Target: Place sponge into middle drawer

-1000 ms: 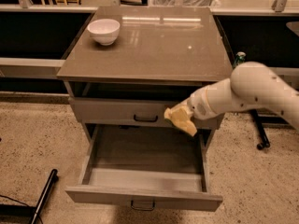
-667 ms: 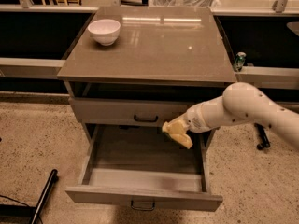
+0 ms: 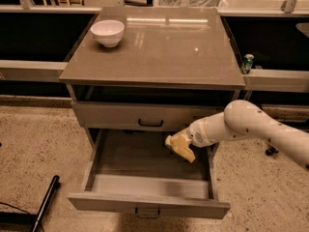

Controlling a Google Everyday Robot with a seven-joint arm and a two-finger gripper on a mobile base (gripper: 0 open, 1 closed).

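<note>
Two-finger gripper (image 3: 187, 140) at the tip of the white arm is clamped on the soft pale-yellow oblong sponge (image 3: 180, 147), which juts out to the left (the fingers themselves are mostly hidden behind it). Both hang over the right side of the wide grey middle drawer (image 3: 111, 203), which is pulled out toward the near side; the sponge is above its floor, and I cannot tell whether it touches. Just above is the closed grey upper drawer (image 3: 120, 116) with a black handle. At the far left of the grey cabinet top (image 3: 169, 52) sits a round white bowl (image 3: 107, 32). A small green bottle (image 3: 247, 63) stands on the ledge to the right.
</note>
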